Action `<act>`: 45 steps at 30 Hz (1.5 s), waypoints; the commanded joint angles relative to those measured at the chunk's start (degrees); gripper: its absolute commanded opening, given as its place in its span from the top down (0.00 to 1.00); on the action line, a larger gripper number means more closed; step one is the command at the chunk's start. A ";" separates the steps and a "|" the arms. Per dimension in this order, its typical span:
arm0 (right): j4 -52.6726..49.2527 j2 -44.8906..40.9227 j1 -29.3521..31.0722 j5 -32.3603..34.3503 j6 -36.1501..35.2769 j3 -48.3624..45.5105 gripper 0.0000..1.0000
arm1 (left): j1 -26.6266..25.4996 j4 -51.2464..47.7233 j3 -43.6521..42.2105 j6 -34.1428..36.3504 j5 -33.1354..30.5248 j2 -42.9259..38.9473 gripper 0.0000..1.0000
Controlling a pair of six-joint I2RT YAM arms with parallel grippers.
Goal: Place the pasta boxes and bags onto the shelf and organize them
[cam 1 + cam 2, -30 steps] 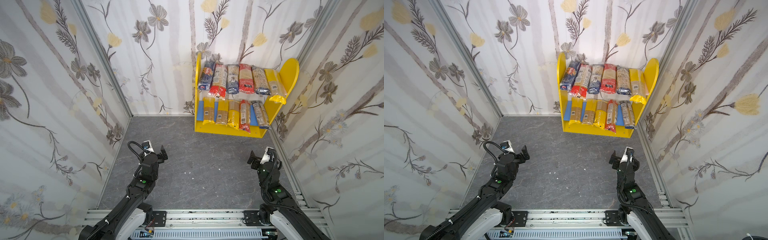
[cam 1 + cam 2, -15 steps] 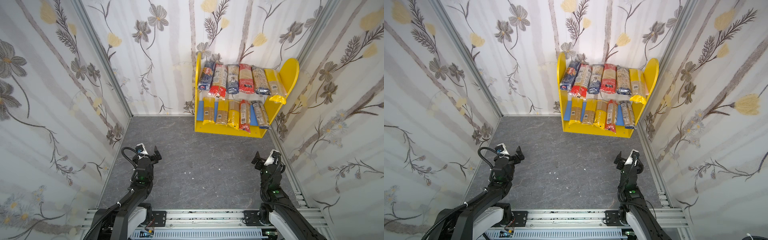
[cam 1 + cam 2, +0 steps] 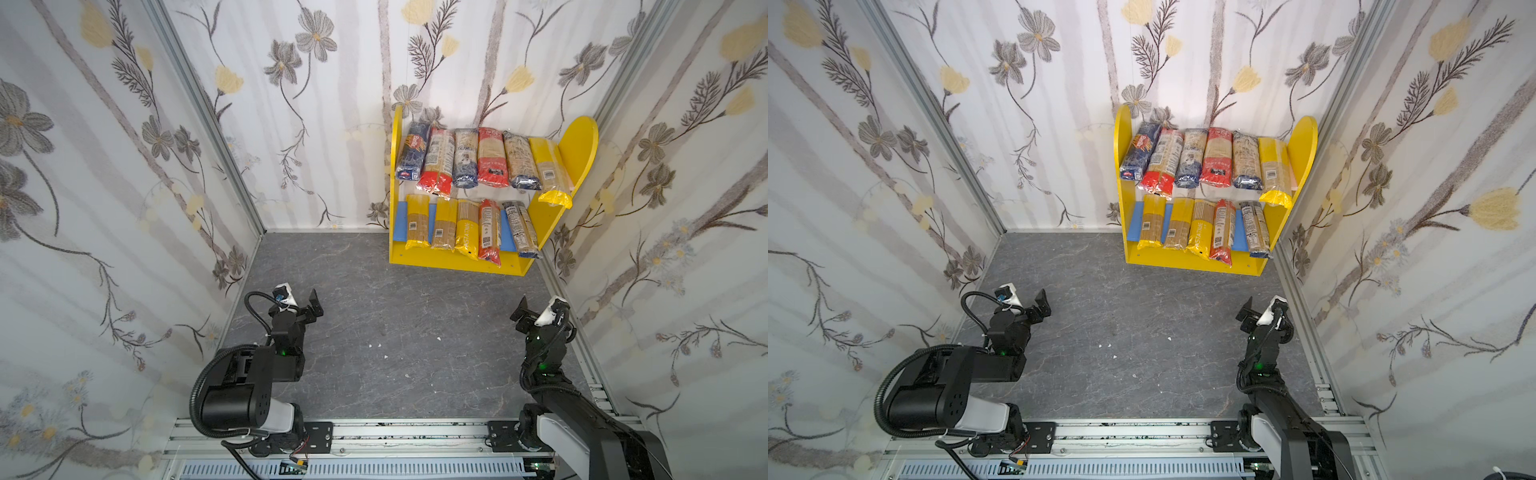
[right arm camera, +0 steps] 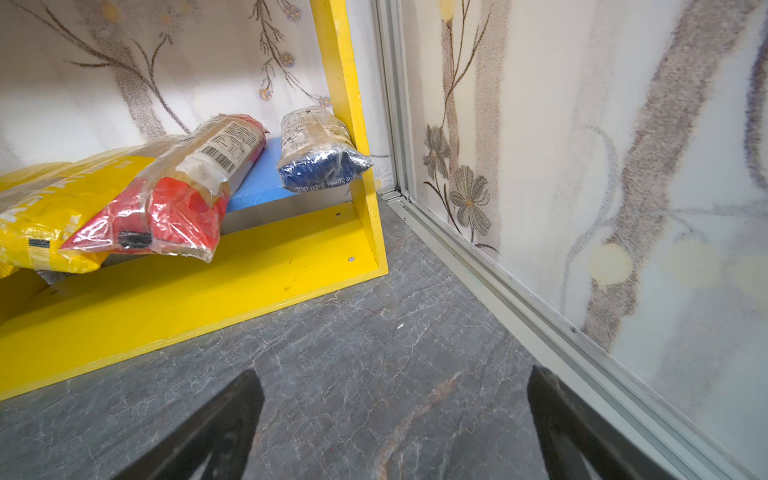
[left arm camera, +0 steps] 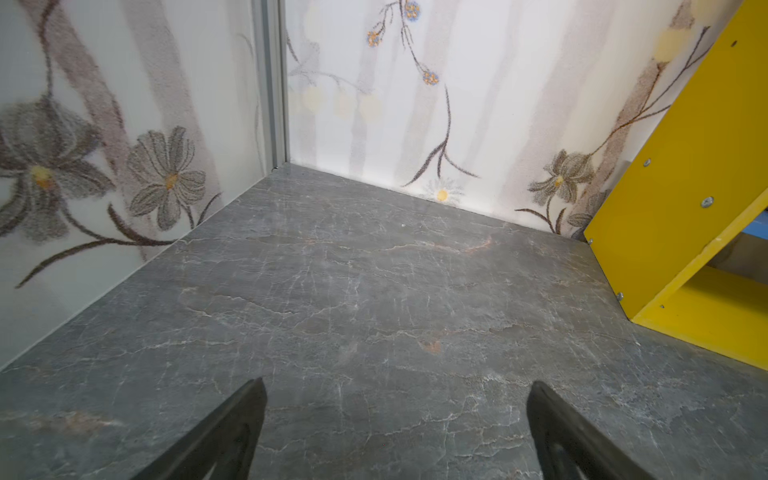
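Against the back wall, upper right in both top views, the shelf (image 3: pixel 457 262) carries all the pasta packets (image 3: pixel 491 160) side by side in two rows, likely to fit its narrow boards. Left gripper (image 5: pixel 397 384) and right gripper (image 4: pixel 395 372) gape wide, empty, lower left and lower right above grey worktop (image 3: pixel 395 316); nothing obstructs.

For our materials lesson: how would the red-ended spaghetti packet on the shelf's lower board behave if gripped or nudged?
Probably stiff lengthwise: the red-ended spaghetti packet juts past the blue lower board without drooping. Its glossy, crinkled wrap looks slippery, so a grip may slide. Overhanging and tilted forward, it could slip off if nudged.
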 commanded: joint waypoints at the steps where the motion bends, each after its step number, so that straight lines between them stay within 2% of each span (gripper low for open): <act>1: 11.13 5.84 -0.21 -3.26 -2.45 3.07 0.00 | -0.07 8.97 1.04 2.24 4.01 4.13 0.00; 4: 14.10 12.53 -0.39 -7.34 -2.01 6.02 0.00 | -0.04 8.96 0.60 1.97 3.75 3.61 0.00; 5: 17.58 14.83 -0.25 -9.14 -3.60 5.93 0.00 | -0.03 8.91 0.72 1.98 3.85 3.78 0.00; 7: 16.28 17.09 1.44 -12.34 -6.57 7.07 0.00 | 0.04 8.81 1.03 2.07 3.76 4.08 0.00; 8: 21.98 19.15 1.46 -14.45 -7.55 5.35 0.00 | 0.04 8.79 1.14 2.07 3.85 4.05 0.00; 9: 26.58 20.10 1.47 -14.55 -7.24 4.12 0.00 | 0.02 8.57 1.19 2.07 3.86 4.08 0.00; 11: 19.38 18.46 0.85 -15.12 -6.73 6.04 0.00 | 0.06 7.86 1.61 2.22 3.86 4.10 0.00; 13: 23.75 20.16 0.76 -15.56 -6.69 5.29 0.00 | 0.04 7.47 1.81 2.20 4.14 4.08 0.00; 16: 20.73 19.53 0.75 -15.44 -6.72 6.18 0.00 | 0.04 7.29 1.81 2.33 4.06 4.08 0.00; 20: 23.05 19.58 0.99 -15.73 -7.42 5.29 0.00 | -0.28 7.15 1.91 2.51 3.38 4.08 0.00; 24: 23.48 19.26 2.07 -13.82 -8.21 4.89 0.00 | -1.86 7.04 1.98 2.81 -2.04 4.01 0.00; 45: 23.90 19.22 2.25 -13.31 -8.21 4.60 0.00 | -2.14 6.52 2.17 2.97 -2.26 4.01 0.00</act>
